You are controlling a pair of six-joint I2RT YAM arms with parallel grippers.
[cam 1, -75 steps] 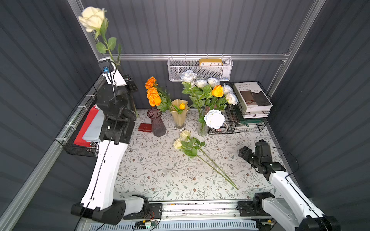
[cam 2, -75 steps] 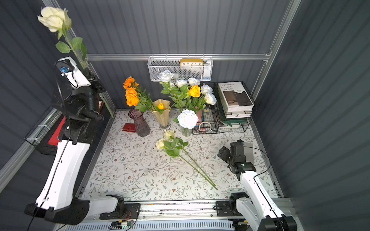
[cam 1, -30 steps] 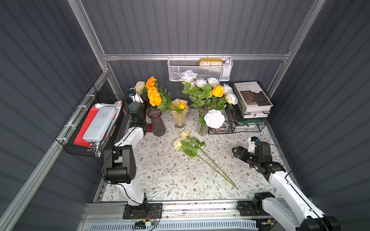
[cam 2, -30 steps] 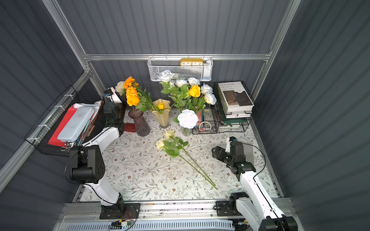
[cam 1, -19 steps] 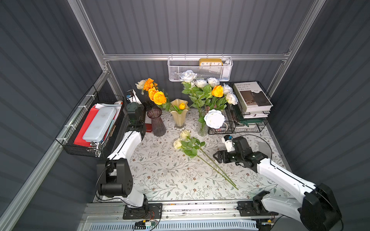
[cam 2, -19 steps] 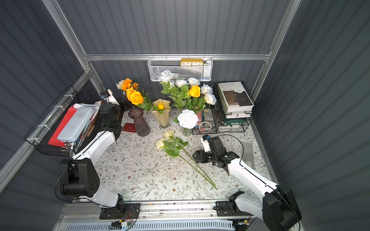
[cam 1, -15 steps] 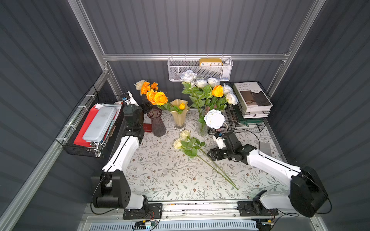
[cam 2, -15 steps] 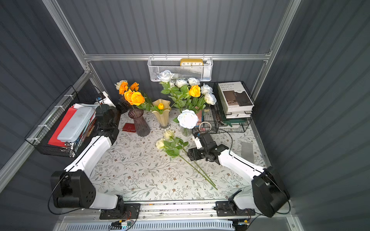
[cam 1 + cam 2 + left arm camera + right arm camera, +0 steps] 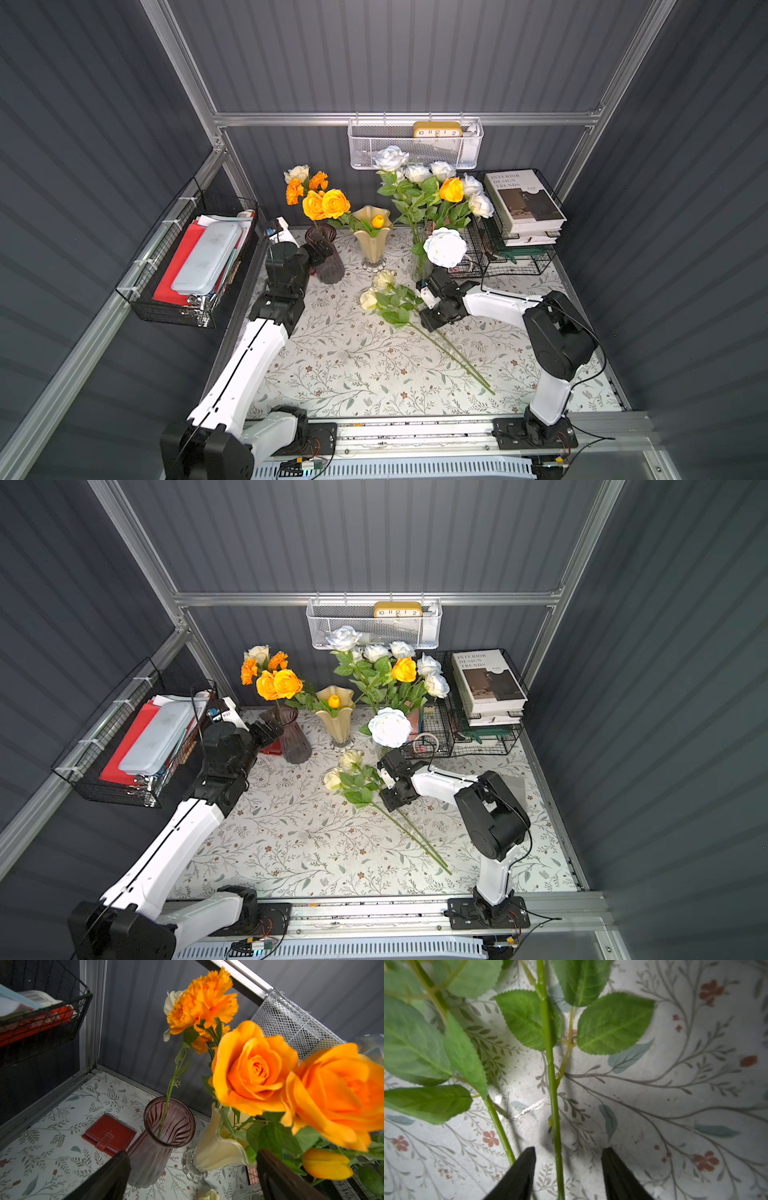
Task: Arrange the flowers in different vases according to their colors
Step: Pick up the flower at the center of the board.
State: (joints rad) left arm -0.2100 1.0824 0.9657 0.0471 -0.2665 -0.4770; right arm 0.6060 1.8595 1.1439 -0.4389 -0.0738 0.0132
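Your right gripper [image 9: 568,1149] straddles one stem [image 9: 552,1088] of the cream-yellow roses [image 9: 376,289], which lie just in front of the yellow vase [image 9: 371,245]. Its jaws are apart, nothing pinched. Centre that stem and keep the neighbouring stem [image 9: 500,1126], seemingly under one finger, outside before you close. Your left gripper [image 9: 192,1151] gapes empty near that vase.

The wavy vase [image 9: 372,245] stands on the surface [image 9: 332,365]. The ribbed vase [image 9: 330,266] is just left of it, the clear vase [image 9: 417,266] near its right. Two flowers [image 9: 388,301] lie in front of it.
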